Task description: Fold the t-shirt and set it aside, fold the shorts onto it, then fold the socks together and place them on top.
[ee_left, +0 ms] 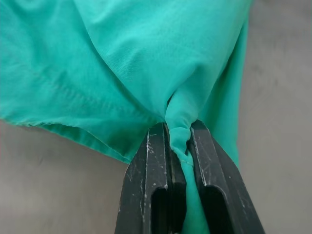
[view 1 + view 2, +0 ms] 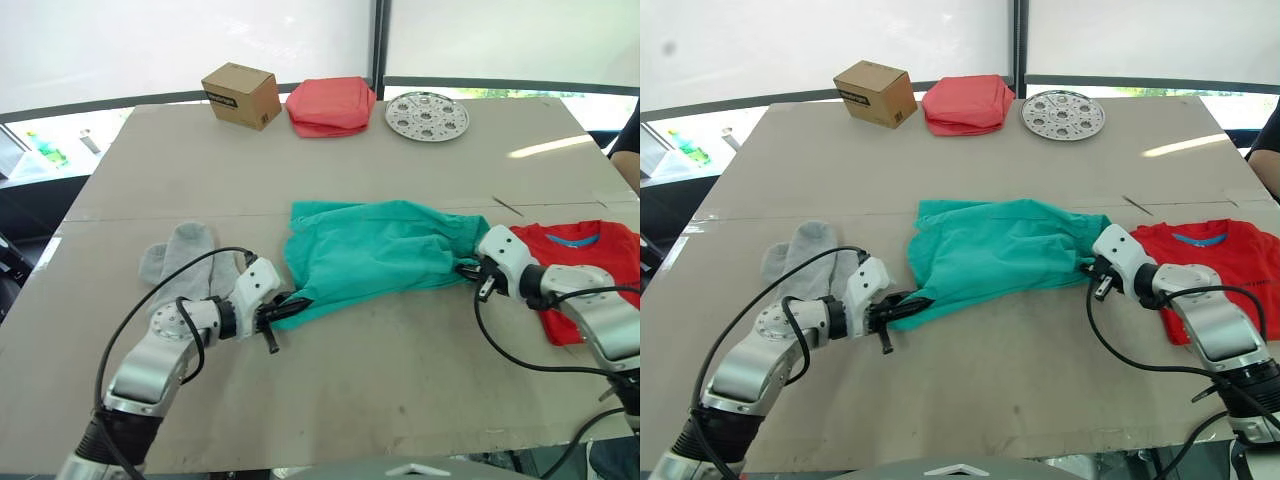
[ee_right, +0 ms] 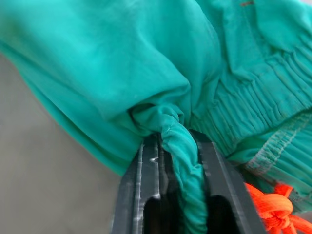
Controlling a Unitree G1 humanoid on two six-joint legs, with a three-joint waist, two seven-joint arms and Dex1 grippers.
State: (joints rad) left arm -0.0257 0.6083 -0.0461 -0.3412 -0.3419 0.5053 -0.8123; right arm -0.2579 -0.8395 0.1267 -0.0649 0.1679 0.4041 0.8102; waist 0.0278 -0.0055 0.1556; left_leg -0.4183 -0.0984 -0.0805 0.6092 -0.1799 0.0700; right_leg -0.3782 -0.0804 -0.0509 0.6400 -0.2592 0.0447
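silver arms, black cables, scuffed black jaws

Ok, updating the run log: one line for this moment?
step: folding shorts | left gripper: gripping hem | right gripper: gripping waistband | t-shirt: set aside

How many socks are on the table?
2. The grey socks lie side by side on the table, touching, just past the left claw, which is pinching the teal shorts. More could be hidden under the shorts.

one shorts (image 2: 380, 255), one t-shirt (image 2: 585, 262), two socks (image 2: 178, 258)
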